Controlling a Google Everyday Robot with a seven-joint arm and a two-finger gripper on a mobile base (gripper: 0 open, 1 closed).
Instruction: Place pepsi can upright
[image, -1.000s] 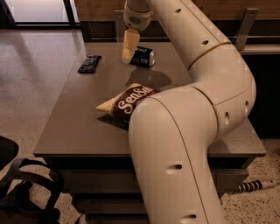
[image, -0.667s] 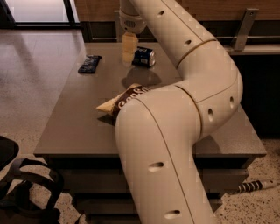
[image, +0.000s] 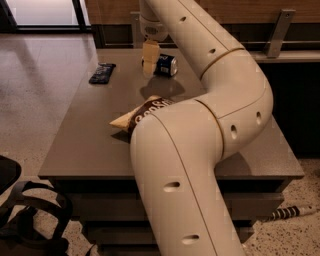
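At the far end of the surface (image: 85, 140), the pepsi can (image: 166, 65) lies on its side, its long axis running roughly across the view and its silver end turned away from our pincer (image: 150, 59). We hang just beside its other end, on the view's left, touching it or nearly so. We cannot tell whether the pincer is open or closed.

The claw (image: 149, 64) just beside the pepsi can (image: 168, 65) hides one end.
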